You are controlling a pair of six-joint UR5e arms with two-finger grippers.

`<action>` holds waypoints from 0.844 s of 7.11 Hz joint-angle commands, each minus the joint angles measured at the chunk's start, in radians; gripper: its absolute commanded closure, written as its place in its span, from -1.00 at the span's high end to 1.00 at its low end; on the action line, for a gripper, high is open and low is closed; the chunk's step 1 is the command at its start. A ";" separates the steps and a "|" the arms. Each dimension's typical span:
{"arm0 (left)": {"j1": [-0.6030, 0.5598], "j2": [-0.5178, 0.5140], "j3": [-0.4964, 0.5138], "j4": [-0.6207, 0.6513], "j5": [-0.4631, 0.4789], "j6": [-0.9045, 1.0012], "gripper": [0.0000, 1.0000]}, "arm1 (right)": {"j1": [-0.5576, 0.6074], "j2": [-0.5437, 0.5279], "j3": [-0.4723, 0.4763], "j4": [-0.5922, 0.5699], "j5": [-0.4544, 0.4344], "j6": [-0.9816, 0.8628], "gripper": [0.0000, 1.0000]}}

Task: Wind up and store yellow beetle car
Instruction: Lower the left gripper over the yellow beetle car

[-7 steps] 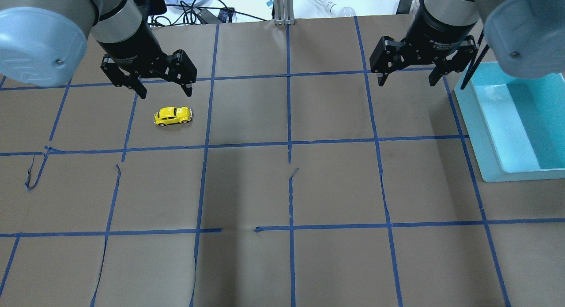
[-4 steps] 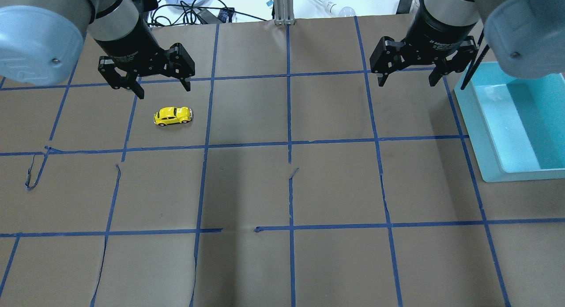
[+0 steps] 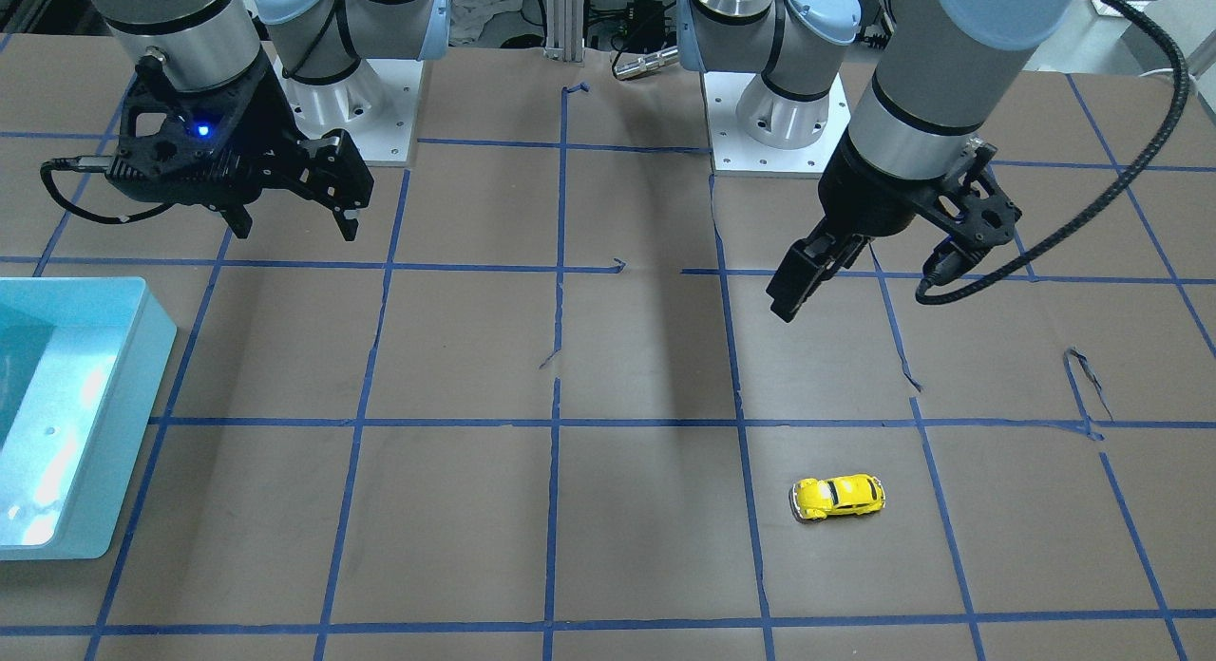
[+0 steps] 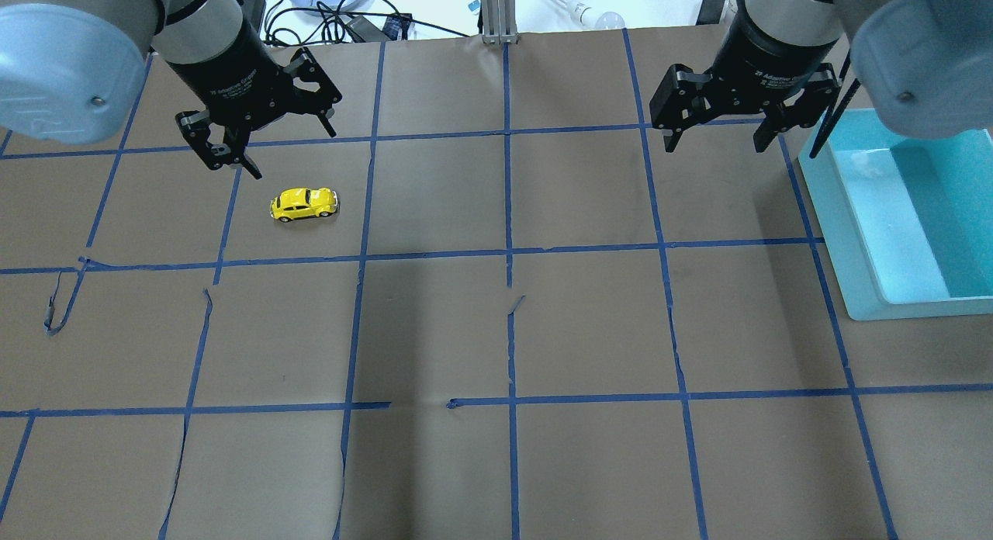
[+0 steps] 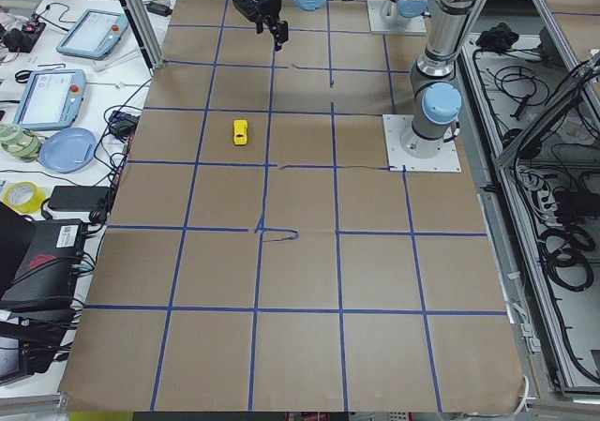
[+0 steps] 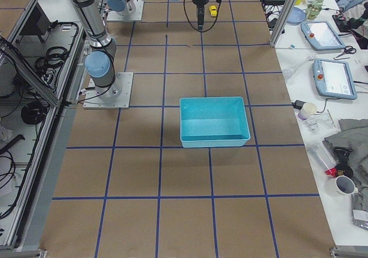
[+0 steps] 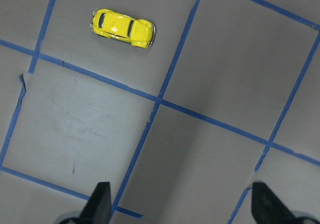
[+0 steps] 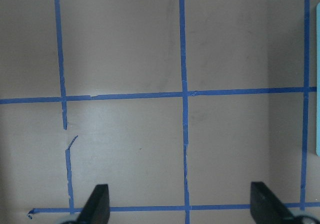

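Note:
The yellow beetle car stands on its wheels on the brown paper, alone in a taped square on the left half of the table; it also shows in the front view and at the upper left of the left wrist view. My left gripper hovers open above and just behind the car, with its fingers turned diagonally and nothing between them. Far over on the other side, my right gripper hangs open and empty above the paper, next to the bin.
A teal bin sits on the table's right half, open at the top and with nothing visible inside. Blue tape lines grid the brown paper, torn in places. Cables, tablets and clutter lie beyond the far edge.
The left gripper has twisted about its wrist, its fingers now standing diagonal, and drawn slightly back from the car. The car and the right arm have not moved.

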 commanded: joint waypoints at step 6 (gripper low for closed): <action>0.109 -0.210 -0.055 0.300 0.008 -0.613 1.00 | 0.000 0.000 0.000 0.000 0.000 0.000 1.00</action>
